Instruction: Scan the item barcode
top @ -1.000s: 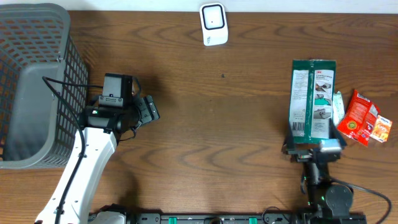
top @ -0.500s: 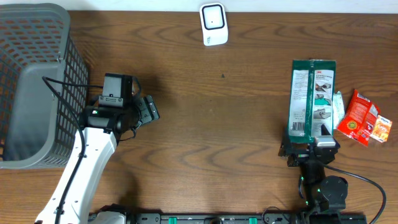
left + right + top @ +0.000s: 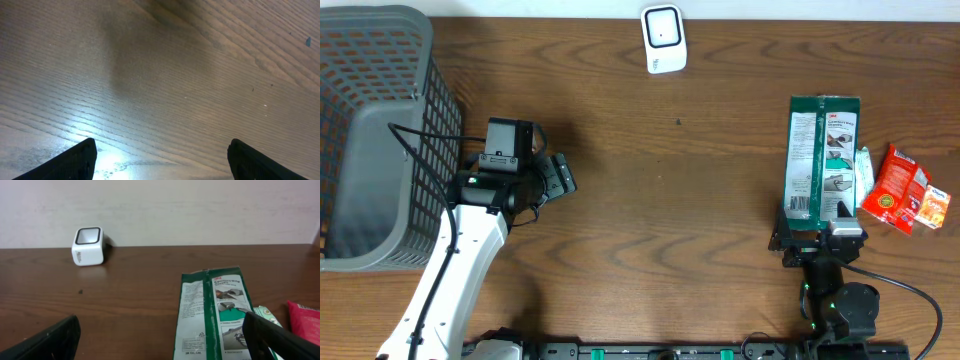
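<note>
The item is a flat green-and-white packet [image 3: 822, 158] lying printed side up on the right of the wooden table [image 3: 670, 200]; it also fills the lower right of the right wrist view [image 3: 210, 315]. A white scanner [image 3: 663, 38] stands at the far edge, also seen as a small white box [image 3: 89, 246]. My right gripper [image 3: 817, 238] sits open at the packet's near end, its right finger [image 3: 280, 340] over the packet's right side and its left finger over bare wood. My left gripper [image 3: 555, 178] is open over bare wood [image 3: 160, 75], holding nothing.
A grey mesh basket [image 3: 370, 150] fills the far left. Red snack packets [image 3: 900, 190] and a small white-green item [image 3: 865, 170] lie just right of the packet. A pale wall [image 3: 160, 205] rises behind the scanner.
My right gripper has lowered slightly at the packet's near end. The left arm has not moved.
</note>
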Robot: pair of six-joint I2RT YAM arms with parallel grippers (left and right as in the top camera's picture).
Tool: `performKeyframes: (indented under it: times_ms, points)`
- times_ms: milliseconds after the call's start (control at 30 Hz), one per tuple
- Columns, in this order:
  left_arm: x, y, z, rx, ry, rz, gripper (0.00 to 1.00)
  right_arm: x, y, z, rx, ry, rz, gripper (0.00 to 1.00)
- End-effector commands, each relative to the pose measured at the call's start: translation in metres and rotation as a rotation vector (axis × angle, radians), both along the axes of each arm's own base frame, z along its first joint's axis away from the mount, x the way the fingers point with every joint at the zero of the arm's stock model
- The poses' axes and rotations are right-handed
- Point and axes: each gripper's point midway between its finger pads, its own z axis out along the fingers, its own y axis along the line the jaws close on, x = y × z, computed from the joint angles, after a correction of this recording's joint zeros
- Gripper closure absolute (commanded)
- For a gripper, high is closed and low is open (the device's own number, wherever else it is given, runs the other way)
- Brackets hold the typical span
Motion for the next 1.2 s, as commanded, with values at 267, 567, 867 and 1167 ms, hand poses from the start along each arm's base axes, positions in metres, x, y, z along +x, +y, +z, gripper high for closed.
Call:
performKeyframes:
  times_ms: [267, 567, 867, 1167]
  points:
    - [0.001, 0.002, 0.000, 0.009, -0.001, 0.004, 0.15, 0.000, -0.004, 0.000, 0.016, -0.002, -0.022, 0.01]
    - [0.001, 0.002, 0.000, 0.010, -0.001, 0.004, 0.15, 0.000, -0.004, 0.000, 0.016, -0.002, -0.022, 0.01]
    - [0.000, 0.002, 0.011, 0.005, -0.038, 0.004, 0.15, 0.000, -0.004, 0.000, 0.016, -0.002, -0.022, 0.01]
    - [-0.029, 0.006, 0.117, -0.044, -0.418, 0.006, 0.15, 0.000, -0.004, 0.000, 0.016, -0.002, -0.022, 0.01]
